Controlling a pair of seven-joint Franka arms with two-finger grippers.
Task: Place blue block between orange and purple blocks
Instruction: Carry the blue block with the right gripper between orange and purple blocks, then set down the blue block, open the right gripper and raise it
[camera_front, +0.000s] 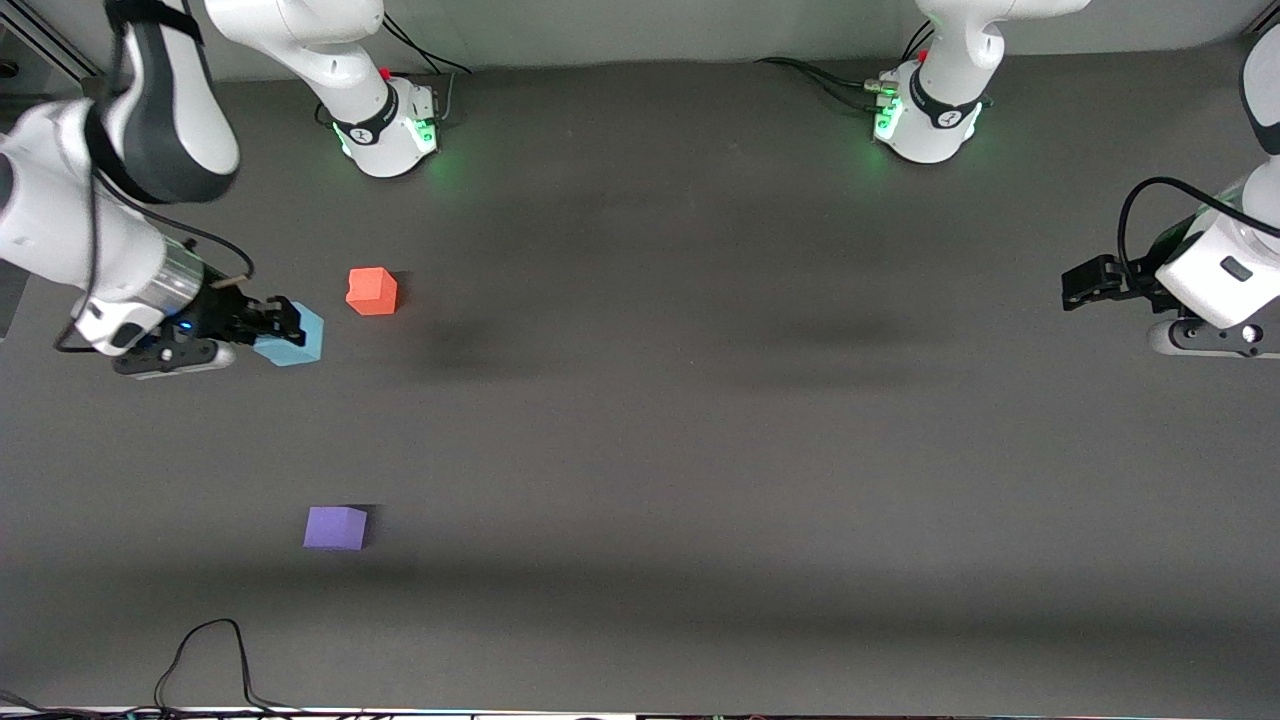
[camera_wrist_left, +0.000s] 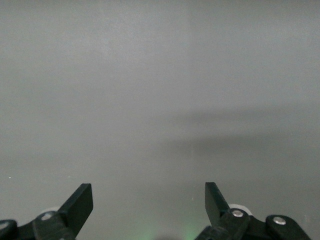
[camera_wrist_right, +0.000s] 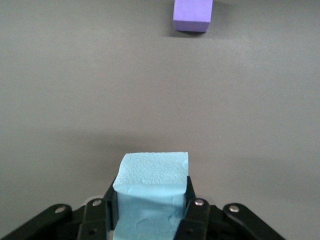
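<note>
While the wide grey counter (camera_front: 700, 450) carries everything in play, the action sits at the right arm's end of it. Up at the other end the left tool (camera_front: 1075, 285) waits with its fingers spread apart and nothing between them, its wrist view showing only bare surface.

Now the right tool (camera_front: 283, 320), and this is the one to watch: its fingers are clamped on the blue block (camera_front: 295, 336), pinching it from both sides, the foam bulging slightly at the grip in the right wrist view. From the front view I cannot tell whether the cube is resting on the counter or just lifted clear of it.

The orange block (camera_front: 372, 291) sits just beside the blue one, farther from the front camera. The purple block (camera_front: 335, 527) lies well apart, nearer that camera, and shows dead ahead in the right wrist view (camera_wrist_right: 192, 15).

So the step in hand, as I read it, is the carry toward the gap. To do it well: keep the squeeze steady, lift enough to clear the counter, and travel along the line joining orange and purple. Aim for the middle of that gap, touching neither neighbour. Lower it flat, then release without dragging the soft cube sideways.
</note>
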